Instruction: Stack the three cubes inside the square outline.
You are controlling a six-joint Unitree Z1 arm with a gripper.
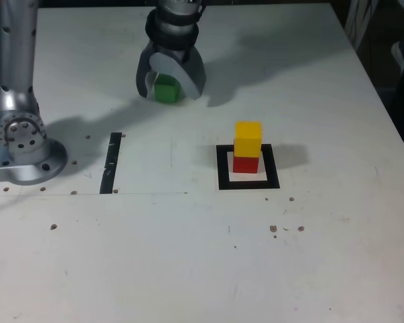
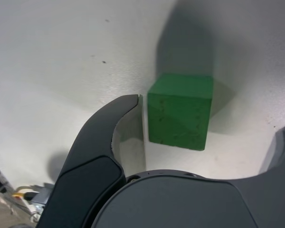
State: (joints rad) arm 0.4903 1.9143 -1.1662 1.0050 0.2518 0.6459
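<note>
The gripper (image 1: 169, 86) stands wide open astride the green cube (image 1: 166, 89) near the table's (image 1: 188, 269) far edge, gripping nothing yet, ready to lift it onto yellow (image 1: 248, 138) atop red (image 1: 246, 164) inside the outline (image 1: 222, 168).

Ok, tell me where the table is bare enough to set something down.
The near side of the table, in front of the square outline and black strip, is bare. So is the gap between strip and outline. Crowded: the outline holds the yellow cube on the red cube; the end effector straddles the green cube.
</note>
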